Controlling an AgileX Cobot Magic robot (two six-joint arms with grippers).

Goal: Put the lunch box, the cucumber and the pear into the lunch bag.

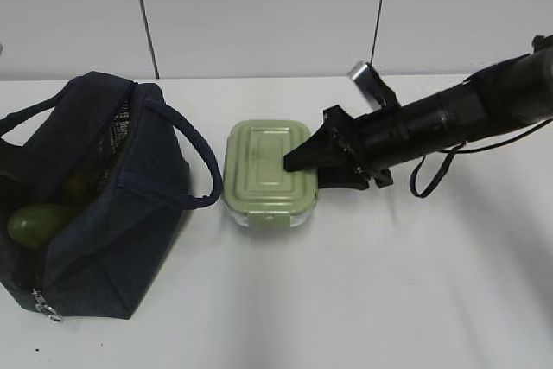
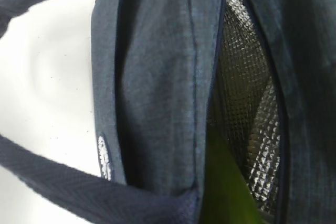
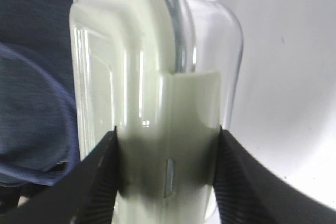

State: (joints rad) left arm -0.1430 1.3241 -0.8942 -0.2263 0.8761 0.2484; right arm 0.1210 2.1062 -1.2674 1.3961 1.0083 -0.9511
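Note:
The navy lunch bag [image 1: 130, 213] stands open at the left. The green cucumber [image 1: 39, 222] lies inside it, and a dim yellowish shape, apparently the pear [image 1: 78, 186], sits behind it. The lunch box [image 1: 263, 170] with its sage-green lid is held just above the table right of the bag. My right gripper [image 1: 302, 170] is shut on its right end. In the right wrist view the gripper [image 3: 167, 177] presses both fingers [image 3: 100, 182] against the box [image 3: 142, 77]. The left wrist view shows only bag fabric [image 2: 152, 77] and a green sliver of cucumber [image 2: 226, 192]; no left fingers show.
The bag's loop handle [image 1: 203, 166] hangs between the bag and the box. Its metal ring pull [image 1: 50, 310] lies at the bag's front corner. Silver lining [image 2: 252, 119] shows inside the opening. A white wall stands behind the white table [image 1: 363, 300].

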